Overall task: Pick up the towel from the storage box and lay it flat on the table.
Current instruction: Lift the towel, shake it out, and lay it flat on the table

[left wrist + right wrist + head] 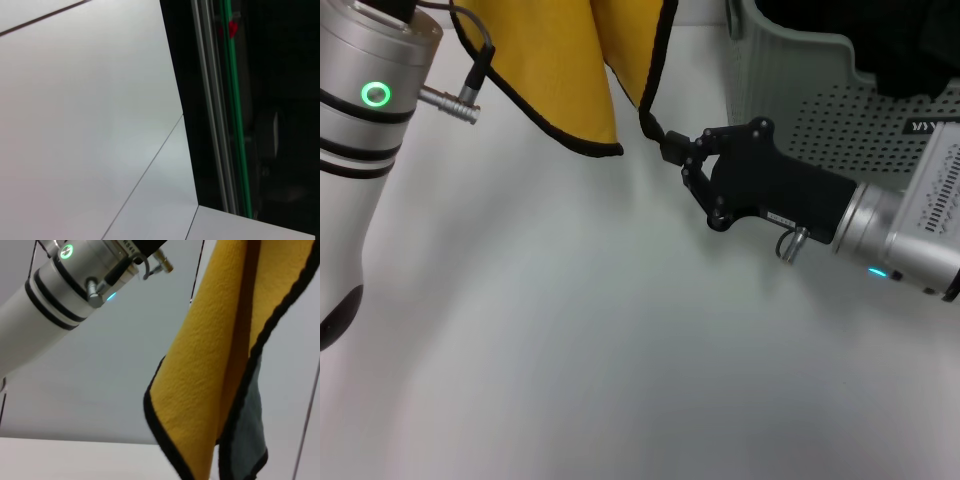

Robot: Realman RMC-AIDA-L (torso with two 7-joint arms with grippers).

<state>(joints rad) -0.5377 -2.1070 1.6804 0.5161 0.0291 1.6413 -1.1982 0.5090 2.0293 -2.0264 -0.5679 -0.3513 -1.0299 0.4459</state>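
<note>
Nearest the robot, across the foreground of the head view, the white bench (570, 380) lies bare. Above it on the right side, the right gripper (672, 150) reaches leftward from its black body and silver wrist, its fingers pinched together on the black-trimmed edge of the towel (565, 70). That mustard-yellow towel hangs in folds from beyond the top of the view, held up off the bench, its lower corner ending just beside the gripper; the right wrist view shows it draped with a greyish underside at the lowest fold. On the left side the left arm (365, 120) stands raised, its green ring lit, and its gripper cannot be seen. Farthest back on the right sits the pale perforated storage box (800, 70).
</note>
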